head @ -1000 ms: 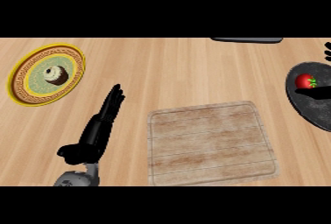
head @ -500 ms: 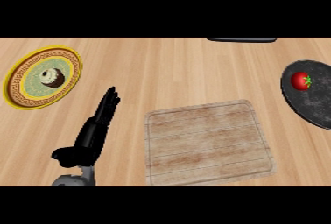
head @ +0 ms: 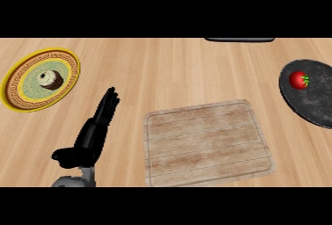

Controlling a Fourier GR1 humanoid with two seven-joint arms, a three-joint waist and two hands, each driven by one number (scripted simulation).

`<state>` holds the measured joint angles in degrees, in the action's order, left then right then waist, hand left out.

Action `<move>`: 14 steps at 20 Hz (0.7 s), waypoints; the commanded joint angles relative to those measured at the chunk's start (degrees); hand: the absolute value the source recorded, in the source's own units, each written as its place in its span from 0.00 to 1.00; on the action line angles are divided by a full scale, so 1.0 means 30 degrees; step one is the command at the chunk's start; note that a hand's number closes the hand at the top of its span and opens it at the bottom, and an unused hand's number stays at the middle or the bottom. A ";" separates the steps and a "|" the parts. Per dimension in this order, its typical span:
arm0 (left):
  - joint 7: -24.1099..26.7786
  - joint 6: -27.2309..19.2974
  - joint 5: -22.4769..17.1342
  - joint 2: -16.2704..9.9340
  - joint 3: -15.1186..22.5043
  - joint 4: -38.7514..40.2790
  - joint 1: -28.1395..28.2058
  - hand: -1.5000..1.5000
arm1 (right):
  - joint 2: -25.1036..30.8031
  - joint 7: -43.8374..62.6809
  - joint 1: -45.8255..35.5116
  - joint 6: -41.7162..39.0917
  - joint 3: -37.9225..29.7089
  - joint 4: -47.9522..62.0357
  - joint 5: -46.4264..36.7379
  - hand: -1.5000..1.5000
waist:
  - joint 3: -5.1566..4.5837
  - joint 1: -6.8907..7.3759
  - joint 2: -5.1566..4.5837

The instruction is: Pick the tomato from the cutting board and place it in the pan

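Since earlier frames, right hand gone from view; left hand (head: 94, 127) unchanged at lower left, fingers straight, holding nothing. Tomato (head: 299, 80) sits in pan (head: 311, 105), upper part, clear of rim. Cutting board (head: 206, 143) bare. We judge placement complete. Remaining step: we keep both arms clear of pan and disturb nothing on tabletop (head: 175, 70).

tomato (head: 298, 80) in pan (head: 311, 103), far right | cutting board (head: 206, 141) centre | plate (head: 29, 79) far left
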<state>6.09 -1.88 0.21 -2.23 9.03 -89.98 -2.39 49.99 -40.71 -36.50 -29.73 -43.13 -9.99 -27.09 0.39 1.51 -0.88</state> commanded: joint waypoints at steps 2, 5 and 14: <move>-0.0143 0.0100 -0.0169 0.0023 -0.0046 -0.0216 0.0141 0.50 | 0.0174 -0.3688 0.1885 -0.3004 0.0550 -0.0560 -0.0085 0.00 | 0.0001 -0.0078 0.0060; 0.0081 0.0388 -0.0377 -0.0503 -0.0421 -0.0716 0.0807 0.50 | 0.0672 -0.3667 0.2071 -0.3290 0.0400 -0.0726 0.0420 0.00 | -0.0022 -0.0076 0.0133; -0.0409 0.0507 -0.0596 -0.0557 -0.0971 0.0100 -0.0526 0.50 | 0.0383 -0.4236 0.2782 -0.2695 0.1405 -0.1265 0.0562 0.00 | -0.0028 -0.0157 0.0108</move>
<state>5.27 -0.80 -1.01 -3.23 7.28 -90.14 -2.90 50.24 -45.08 -29.50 -28.62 -39.19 -14.24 -26.11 0.32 1.10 -0.57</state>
